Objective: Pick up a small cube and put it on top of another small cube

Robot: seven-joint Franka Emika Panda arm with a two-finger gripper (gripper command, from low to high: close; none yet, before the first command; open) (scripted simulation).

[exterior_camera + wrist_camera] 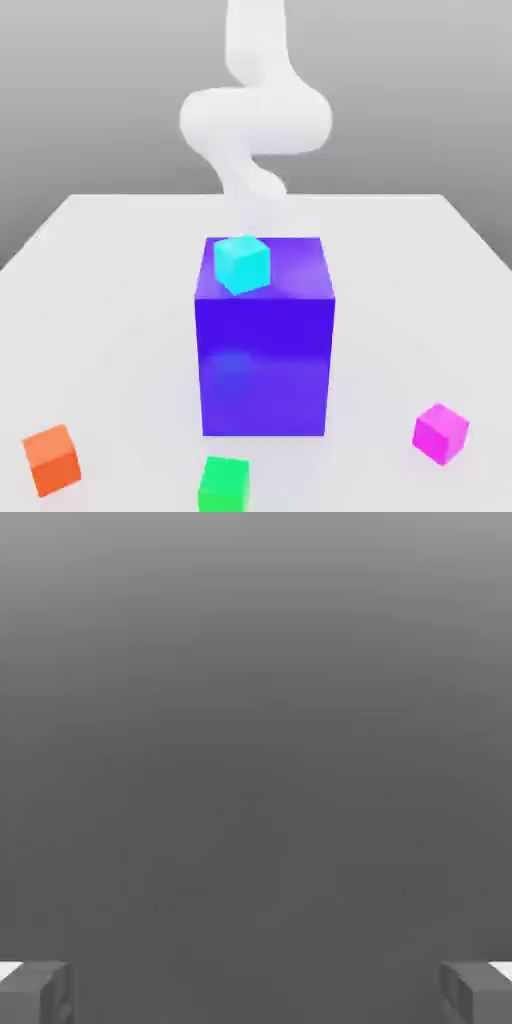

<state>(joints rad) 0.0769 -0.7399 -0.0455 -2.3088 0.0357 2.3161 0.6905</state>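
Note:
The small magenta cube (pixel 441 432) rests on the white table near the front, at the exterior view's right. The small green cube (pixel 223 484) lies at the front edge, a little left of centre, well apart from the magenta one. My white arm (pixel 255 120) rises behind the big block, far from both cubes. In the hand view my gripper (pixel 256 992) is open: its two grey fingertips (pixel 35 992) stand wide apart with nothing between them, facing plain grey background.
A big blue-violet block (pixel 265 350) stands mid-table with a cyan cube (pixel 242 263) on its top. An orange cube (pixel 52 459) sits at the front on the exterior view's left. The white table (pixel 110 300) spreads around the block.

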